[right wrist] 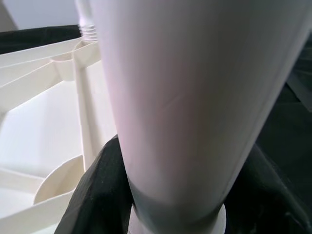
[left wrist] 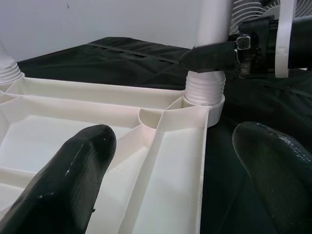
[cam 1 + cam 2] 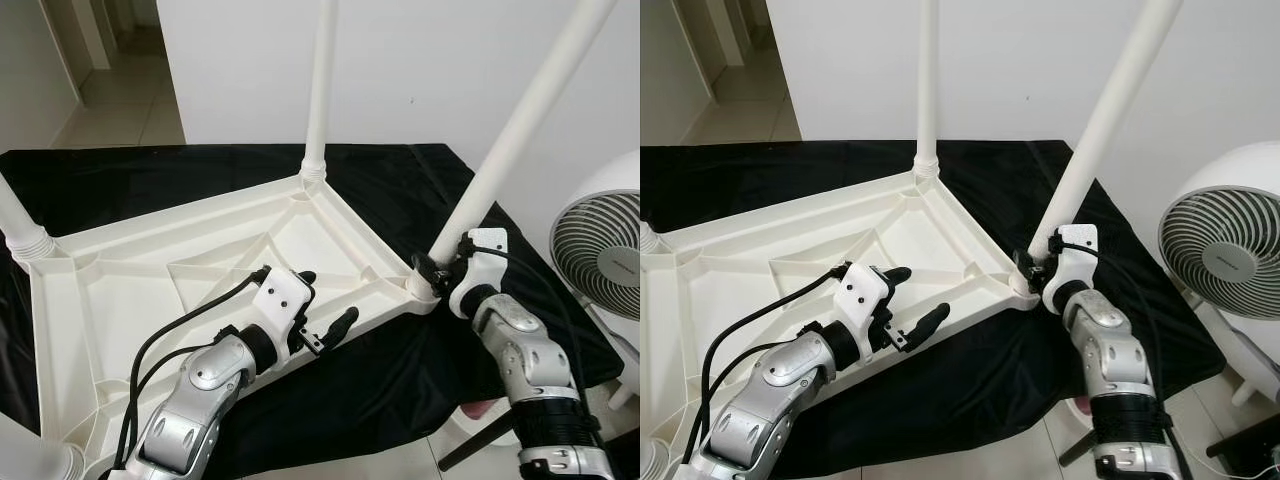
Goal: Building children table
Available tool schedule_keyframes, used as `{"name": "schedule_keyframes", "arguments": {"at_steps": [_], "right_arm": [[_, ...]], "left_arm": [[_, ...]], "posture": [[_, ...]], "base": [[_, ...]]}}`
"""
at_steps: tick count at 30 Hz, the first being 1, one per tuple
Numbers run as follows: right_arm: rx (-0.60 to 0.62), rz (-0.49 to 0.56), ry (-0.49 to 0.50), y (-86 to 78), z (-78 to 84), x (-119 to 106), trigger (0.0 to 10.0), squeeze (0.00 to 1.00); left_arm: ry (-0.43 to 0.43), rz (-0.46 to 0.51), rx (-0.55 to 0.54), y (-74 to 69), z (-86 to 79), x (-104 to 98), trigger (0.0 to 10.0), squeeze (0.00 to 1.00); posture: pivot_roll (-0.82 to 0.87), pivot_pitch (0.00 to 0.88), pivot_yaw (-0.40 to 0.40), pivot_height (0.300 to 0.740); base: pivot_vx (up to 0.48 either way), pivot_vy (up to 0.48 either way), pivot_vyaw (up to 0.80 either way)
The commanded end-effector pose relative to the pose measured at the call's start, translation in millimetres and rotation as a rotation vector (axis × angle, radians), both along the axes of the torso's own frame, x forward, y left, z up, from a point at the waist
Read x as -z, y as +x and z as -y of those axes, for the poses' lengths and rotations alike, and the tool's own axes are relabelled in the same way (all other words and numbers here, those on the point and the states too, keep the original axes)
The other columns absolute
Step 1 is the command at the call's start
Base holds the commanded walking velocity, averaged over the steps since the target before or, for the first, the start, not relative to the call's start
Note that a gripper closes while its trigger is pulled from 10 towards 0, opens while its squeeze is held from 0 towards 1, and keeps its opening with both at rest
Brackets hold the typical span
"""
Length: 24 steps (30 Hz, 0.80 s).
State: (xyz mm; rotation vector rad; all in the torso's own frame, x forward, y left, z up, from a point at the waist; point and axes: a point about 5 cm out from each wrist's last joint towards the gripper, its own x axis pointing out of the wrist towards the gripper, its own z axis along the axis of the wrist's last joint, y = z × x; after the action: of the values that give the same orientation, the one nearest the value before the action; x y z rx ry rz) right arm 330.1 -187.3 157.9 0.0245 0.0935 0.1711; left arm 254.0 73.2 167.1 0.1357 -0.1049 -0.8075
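Fingers of the right gripper (image 3: 436, 268) clamp the leaning leg (image 3: 520, 122) just above its corner socket on the upturned tabletop (image 3: 150, 290); the left gripper (image 3: 325, 305), fingers apart, hovers over the near rim, farther away.

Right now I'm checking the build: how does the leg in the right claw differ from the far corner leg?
The leg in the right claw leans, tilted to the right; the far corner leg stands upright. The right claw grips the near leg at its base; nothing touches the far one. Both are white tubes seated in corner sockets of the upturned tabletop.
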Motion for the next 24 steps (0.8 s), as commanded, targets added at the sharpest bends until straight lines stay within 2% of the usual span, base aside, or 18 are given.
{"name": "schedule_keyframes", "arguments": {"at_steps": [1,9,17,24], "right_arm": [[0.043,-0.119,0.019,-3.1,-2.2,26,10.0,0.0],[0.158,-0.075,0.026,-3.9,-9.3,22,10.0,0.0],[0.193,-0.067,0.058,-6.6,-20.2,20,10.0,0.0],[0.373,-0.074,0.112,-5.9,-25.9,18,10.0,0.0]], "left_arm": [[0.006,-0.007,-0.022,-1.4,-1.3,1,10.0,0.0],[0.004,-0.009,-0.024,-2.1,-0.6,1,10.0,0.0],[0.001,-0.011,-0.023,-2.5,0.2,1,10.0,0.0],[0.001,-0.012,-0.024,-2.4,0.5,1,10.0,0.0]], "posture": [[0.01,0.081,-0.016,0.74],[0.01,0.082,-0.018,0.74],[0.01,0.083,-0.021,0.74],[0.02,0.087,-0.029,0.74]], "base": [[0.0,0.0,0.0],[0.0,0.0,0.0],[0.0,0.0,0.0],[0.0,0.0,0.0]]}}
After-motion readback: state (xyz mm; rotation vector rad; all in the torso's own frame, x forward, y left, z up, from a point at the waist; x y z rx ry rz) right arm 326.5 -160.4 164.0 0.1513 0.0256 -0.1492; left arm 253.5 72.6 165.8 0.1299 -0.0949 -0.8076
